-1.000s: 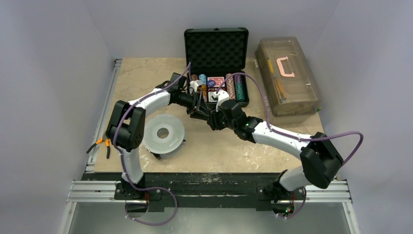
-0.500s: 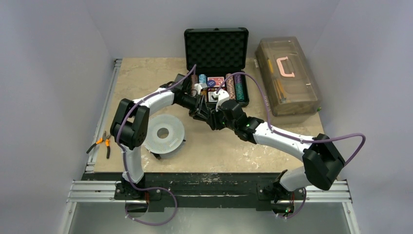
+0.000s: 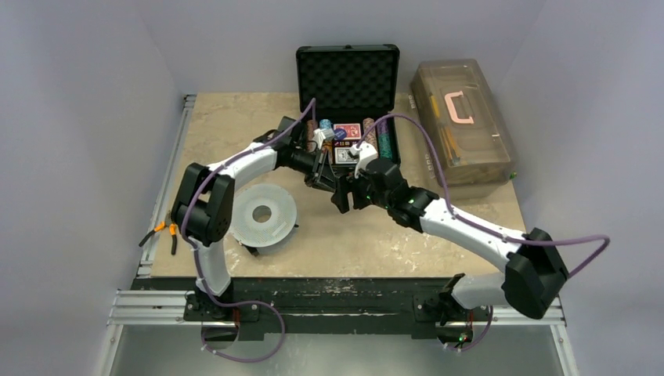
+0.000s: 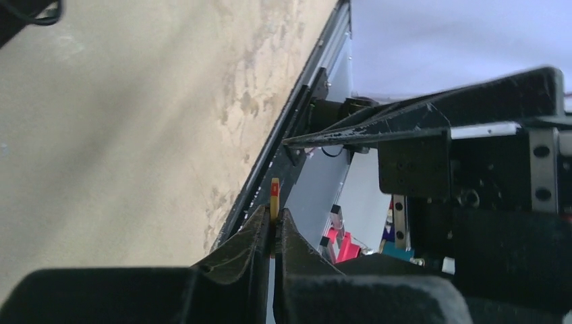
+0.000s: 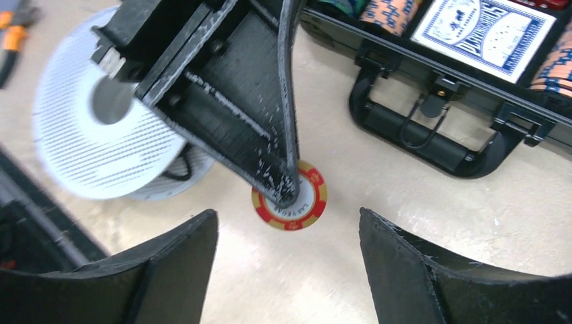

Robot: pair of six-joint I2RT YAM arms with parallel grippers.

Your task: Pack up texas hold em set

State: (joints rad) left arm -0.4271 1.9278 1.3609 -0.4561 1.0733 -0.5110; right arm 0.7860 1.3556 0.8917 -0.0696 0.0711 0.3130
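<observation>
While a loose red-and-yellow round poker chip (image 5: 307, 202) is being dealt with, the step in hand appears to be the return of stray pieces to the small black briefcase with the foam-lined lid (image 3: 348, 78). It stands open at the far side of the beige stone-patterned desk (image 3: 235, 125). The chip is pinched flat by its two faces in the left end effector (image 4: 273, 226), which is closed down tight, with only a sliver of the rim showing beyond the tips in the left wrist view. The chip is found just in front of the briefcase's black handle (image 5: 432, 152), between the briefcase and the perforated grey-white disc (image 3: 262, 213). It is lifted clear of the desk. The right end effector (image 5: 287, 212) is spread wide on either side of the chip, touches nothing and holds nothing. Rows of coloured chips (image 3: 384, 141) and a blue-backed card deck (image 5: 482, 30) are already seated in the tray. For the next move, the right end effector would need to be closed on the chip to take it from the left, and the chip carried over the tray on edge and lowered into a row with a gap.
</observation>
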